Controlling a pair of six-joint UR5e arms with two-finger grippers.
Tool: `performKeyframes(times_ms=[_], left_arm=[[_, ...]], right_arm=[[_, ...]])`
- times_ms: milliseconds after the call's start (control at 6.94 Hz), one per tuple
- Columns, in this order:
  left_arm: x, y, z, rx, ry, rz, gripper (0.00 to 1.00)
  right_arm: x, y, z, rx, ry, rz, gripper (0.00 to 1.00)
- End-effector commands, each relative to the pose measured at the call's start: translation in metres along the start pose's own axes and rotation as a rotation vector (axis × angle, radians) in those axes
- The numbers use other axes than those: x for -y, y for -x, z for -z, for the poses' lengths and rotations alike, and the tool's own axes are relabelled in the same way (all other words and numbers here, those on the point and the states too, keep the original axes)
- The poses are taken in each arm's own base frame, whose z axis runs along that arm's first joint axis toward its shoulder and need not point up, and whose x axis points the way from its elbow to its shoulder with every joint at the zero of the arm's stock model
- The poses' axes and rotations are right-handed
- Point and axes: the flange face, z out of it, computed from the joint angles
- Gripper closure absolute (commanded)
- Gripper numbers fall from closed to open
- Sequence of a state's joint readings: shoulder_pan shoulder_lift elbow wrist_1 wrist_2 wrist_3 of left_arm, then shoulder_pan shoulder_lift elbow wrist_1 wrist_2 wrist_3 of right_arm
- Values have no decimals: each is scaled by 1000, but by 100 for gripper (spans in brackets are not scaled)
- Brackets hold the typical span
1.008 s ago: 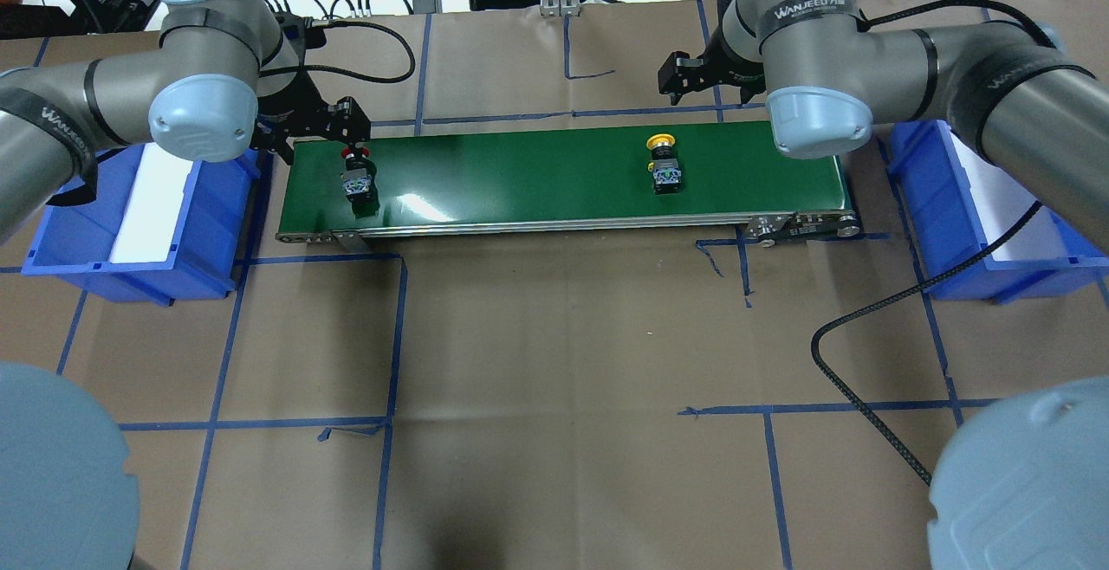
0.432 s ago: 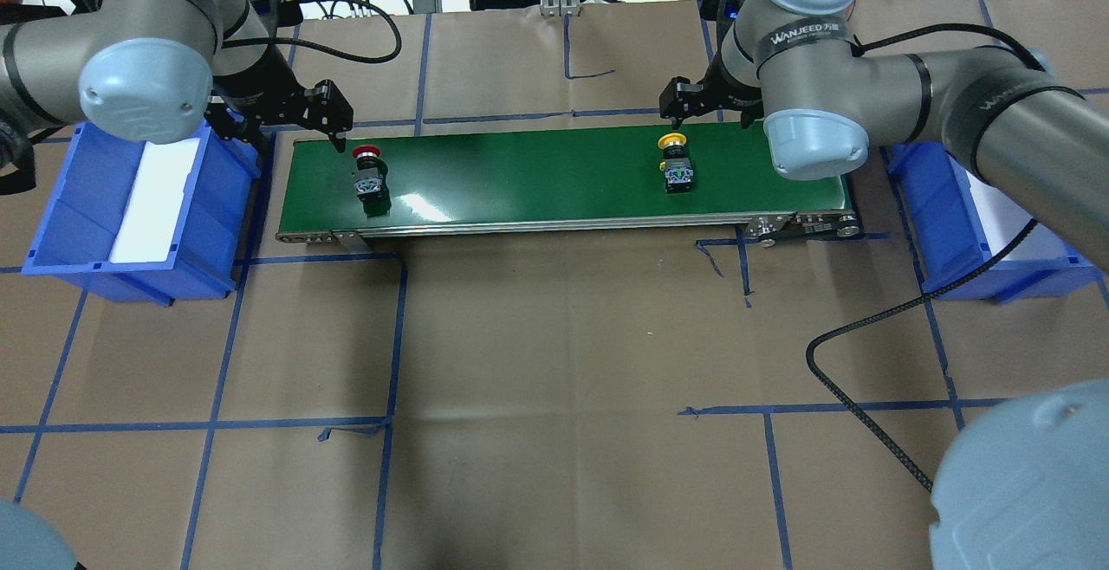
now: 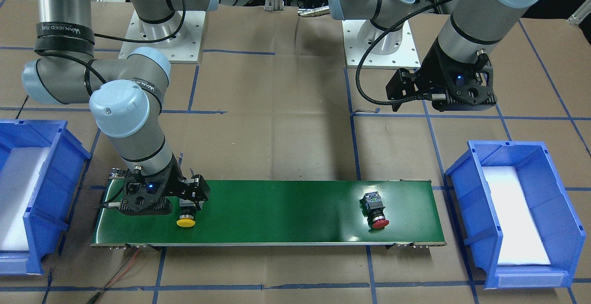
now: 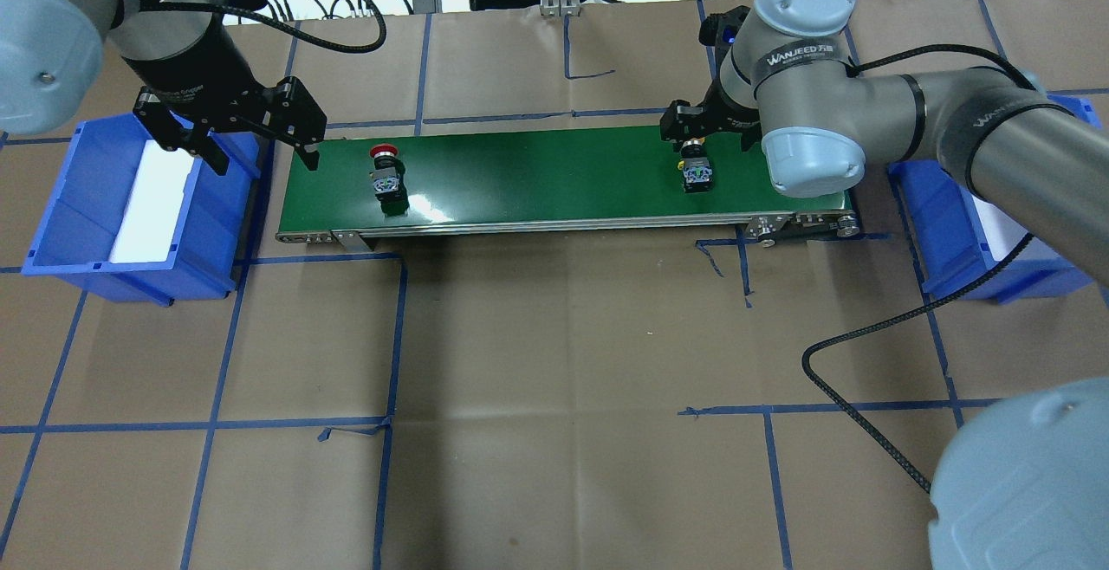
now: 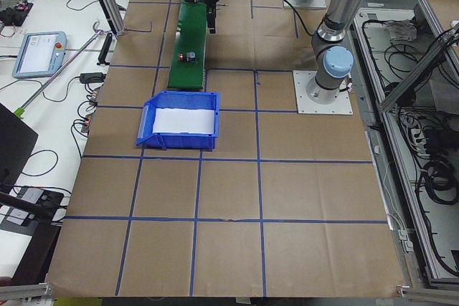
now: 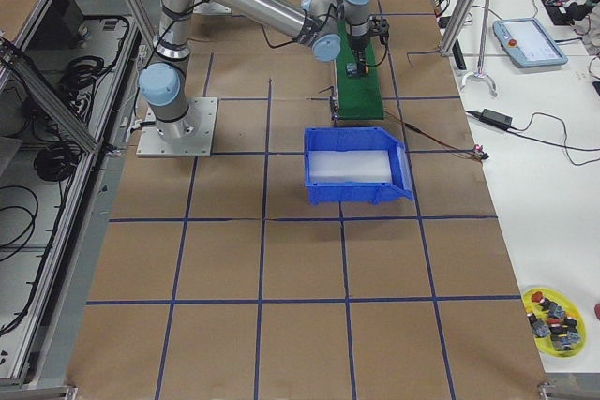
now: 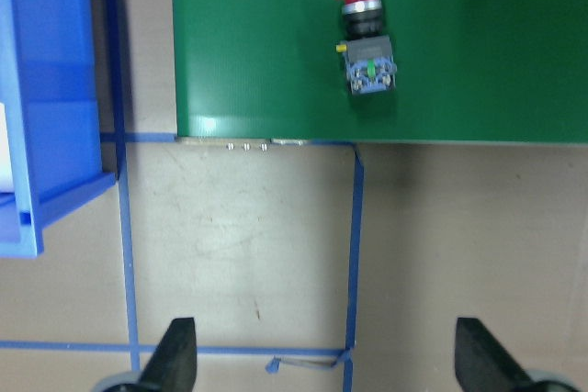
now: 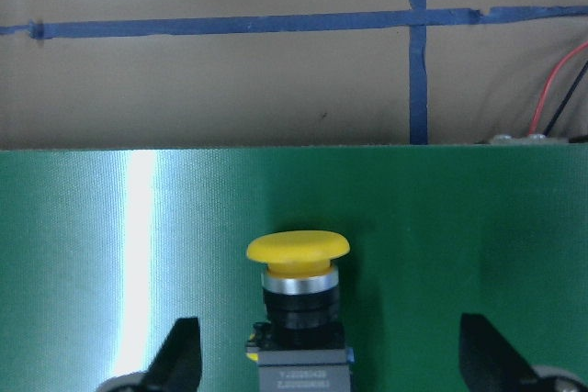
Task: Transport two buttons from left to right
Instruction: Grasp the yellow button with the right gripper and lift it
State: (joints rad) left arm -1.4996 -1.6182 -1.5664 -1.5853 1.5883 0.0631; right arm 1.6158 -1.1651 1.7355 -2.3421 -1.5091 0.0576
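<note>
The red button (image 4: 385, 175) lies on its side near the left end of the green conveyor belt (image 4: 537, 176), also seen in the left wrist view (image 7: 366, 43) and the front view (image 3: 375, 209). My left gripper (image 4: 260, 154) hangs open above the brown paper in front of the belt's left end, apart from the button, its fingertips (image 7: 175, 360) spread wide. The yellow button (image 8: 297, 291) lies near the belt's right end (image 3: 186, 218). My right gripper (image 4: 700, 139) is low over it, open, one finger on each side with gaps; in the overhead view it hides the yellow cap.
A blue bin (image 4: 52, 215) with a white liner stands left of the belt, and another blue bin (image 4: 949, 232) right of it under my right arm. A black cable (image 4: 866, 362) loops over the brown paper in front.
My left gripper has drawn back up and left from the red button. Both buttons have moved right along the belt. My right gripper has come down over the yellow one.
</note>
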Motion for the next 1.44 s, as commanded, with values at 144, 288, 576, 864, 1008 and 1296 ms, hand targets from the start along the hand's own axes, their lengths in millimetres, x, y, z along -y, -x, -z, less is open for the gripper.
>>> performKeyframes(times_ms=[144,288,576,864,1008,1296], left_arm=[[-3,-3,3,1,-1,-2,0],[-3,-3,3,1,-1,-2,0],[-4,-3,6,3,-10,-2,0],[-4,-3,6,3,-8,-3,0],[-4,-2,5,5,-7,-3,0],[-5,-3,6,3,-8,-3,0]], right_arm=[[-8,-5,-30,-10,56,11,32],[-7,-8,-28,-30,55,14,68],[-2,-19,-3,-50,55,3,95],[5,-52,59,-69,-42,-50,95],[4,-88,89,-77,-45,-53,94],[-11,-198,143,-108,0,5,94]])
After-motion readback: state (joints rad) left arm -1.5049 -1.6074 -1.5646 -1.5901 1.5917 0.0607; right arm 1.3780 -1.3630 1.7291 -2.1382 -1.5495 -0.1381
